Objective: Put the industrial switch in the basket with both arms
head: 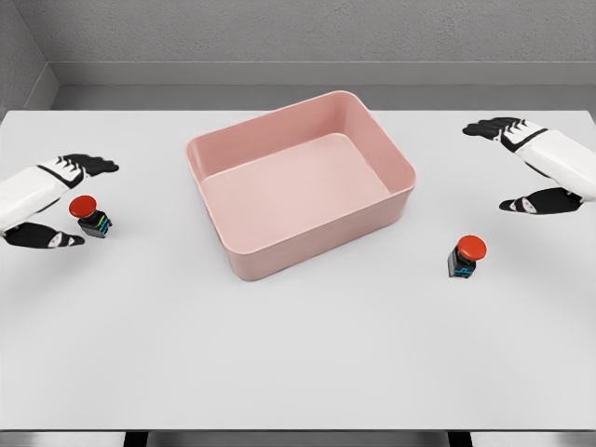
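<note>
Two red-capped industrial switches lie on the white table (298, 372): the left switch (91, 217) between the spread fingers of our left hand (51, 200), the right switch (466, 256) near the pink basket (307, 247), well below our open right hand (540, 168). We judge the small, top-heavy bodies likely to tip or squirt free if our fingers close off-centre.

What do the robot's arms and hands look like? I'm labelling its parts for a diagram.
Both arms have smooth white rounded shells. The left hand and right hand have black fingers with pale patches, and black-and-white bands at the wrists. No cables or markings show.
</note>
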